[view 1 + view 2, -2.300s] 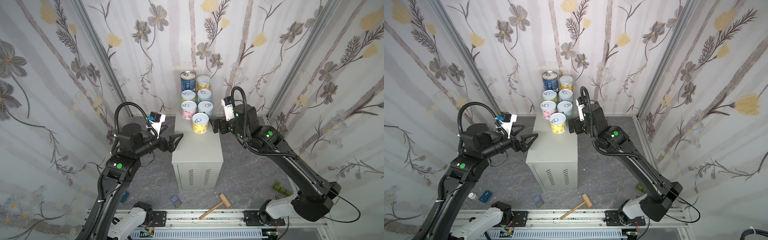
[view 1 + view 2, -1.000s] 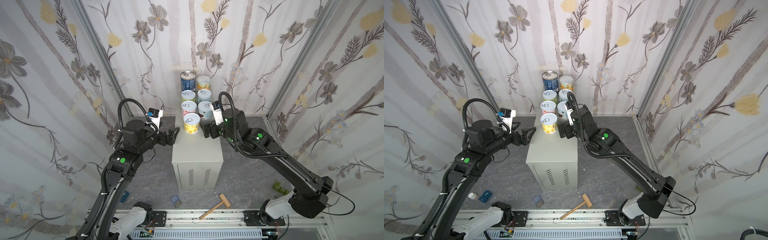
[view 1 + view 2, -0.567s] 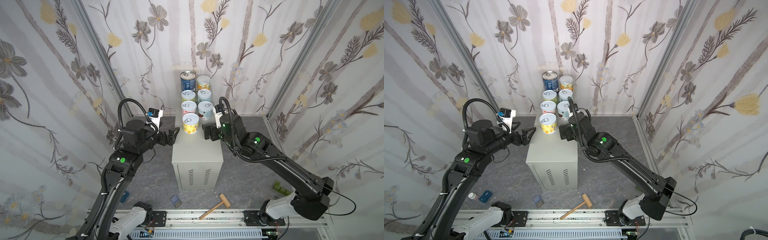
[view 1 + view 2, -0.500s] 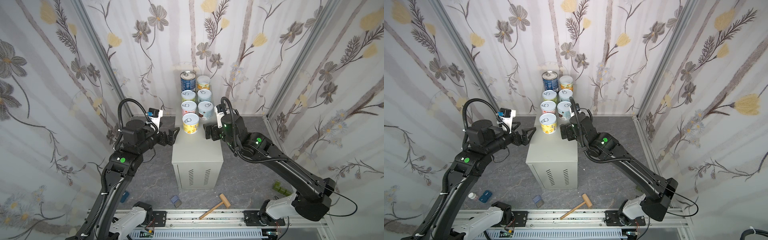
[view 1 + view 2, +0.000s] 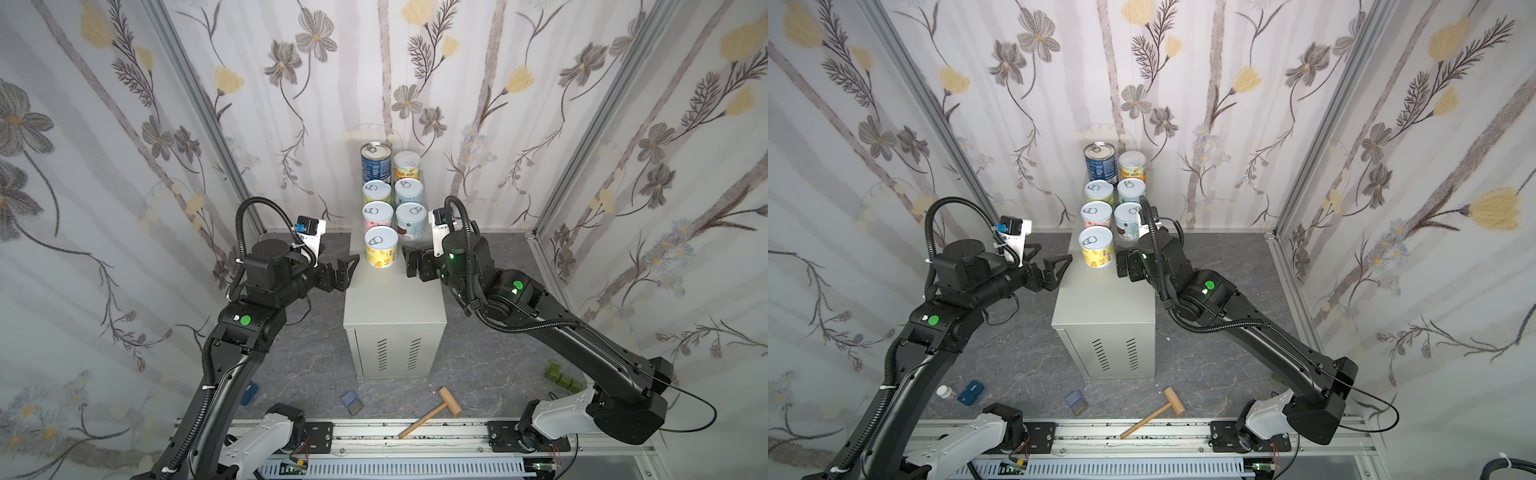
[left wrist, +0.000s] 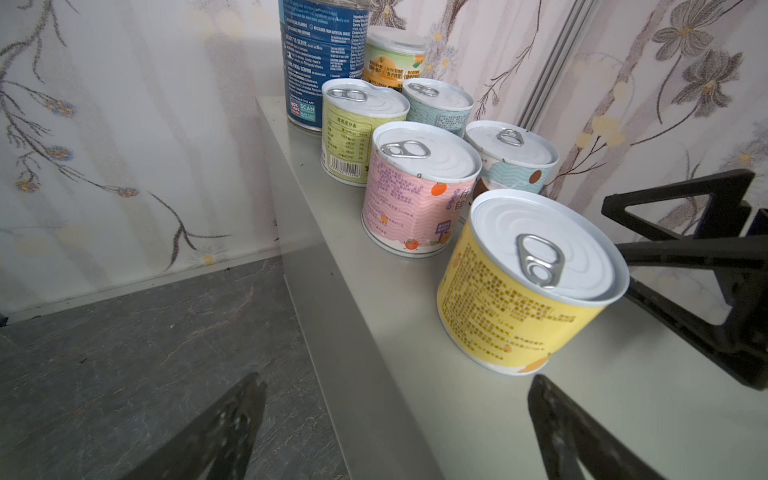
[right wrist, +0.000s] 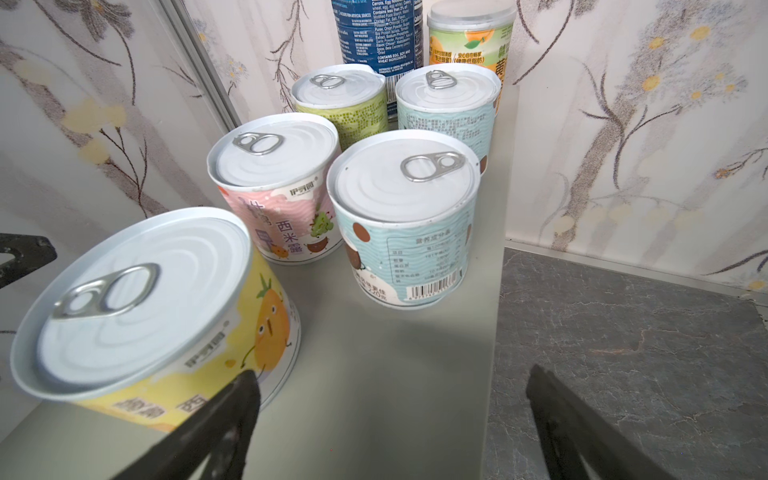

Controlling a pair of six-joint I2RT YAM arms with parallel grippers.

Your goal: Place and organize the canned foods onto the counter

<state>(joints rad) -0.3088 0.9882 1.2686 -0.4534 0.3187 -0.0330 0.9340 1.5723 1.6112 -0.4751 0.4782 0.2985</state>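
All seven canned foods (image 6: pixel 415 187) are standing upright on the far half of the counter (image 5: pixel 395 299), sitting in two tidy columns running from near to far, which is probably keeping them compact and easy to reach: the tall blue can (image 5: pixel 376 162) and the orange-labelled can (image 5: pixel 407 165) are standing farthest back, the green can (image 5: pixel 377 193) and the pale blue can (image 5: pixel 408 192) are sitting in front of them, the pink can (image 5: pixel 377 216) and the light-blue coconut can (image 5: pixel 411 221) are coming next, and the yellow can (image 5: pixel 381 247) is closing the left column alone as the nearest one. The tallest cans are standing at the back, where they are likely not blocking a reach to the shorter ones. The left gripper (image 5: pixel 343 272) is hovering at the counter's left edge with its jaws spread wide and nothing between them; the yellow can is lying just to its right and slightly farther back. The right gripper (image 5: pixel 415 264) is hanging over the counter's right side, likewise spread and empty, with the yellow can just beside it on the left and the light-blue coconut can just beyond it; whether a fingertip is brushing the yellow can is not clear. Judging by this, the arranging is looking all but finished, and both arms seem to be flanking the nearest can rather than gripping it.
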